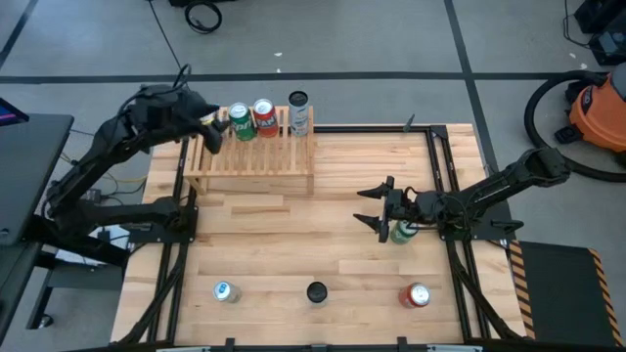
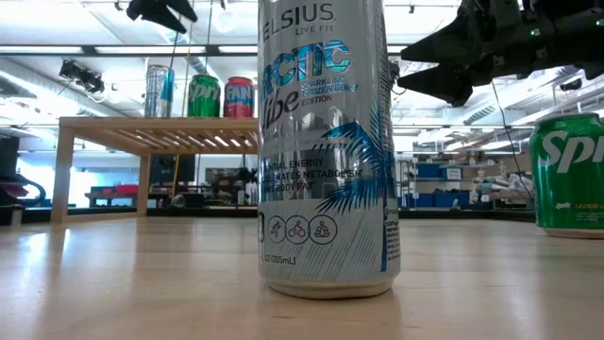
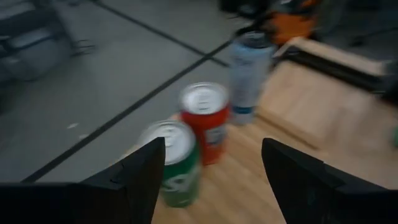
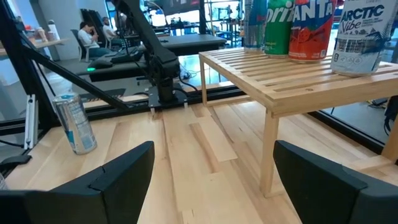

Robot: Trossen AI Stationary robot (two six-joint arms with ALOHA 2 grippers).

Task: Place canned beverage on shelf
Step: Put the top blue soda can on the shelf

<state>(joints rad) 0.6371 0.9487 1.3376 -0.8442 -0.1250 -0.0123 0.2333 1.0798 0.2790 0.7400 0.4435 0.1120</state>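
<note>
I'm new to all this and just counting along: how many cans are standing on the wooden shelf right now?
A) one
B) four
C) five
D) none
B: the right wrist view shows four cans on the shelf: a green can, a red can, a pale silver can and a silver-blue can, all along its far edge.

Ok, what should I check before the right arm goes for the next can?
1. Right gripper open and empty: ok.
2. Green can on the table by the right gripper, upright: ok.
3. Shelf has bare slats in front of the cans on it: ok.
4. Left gripper clear of the shelf: not ok, it hangs over the shelf's left end.
</note>
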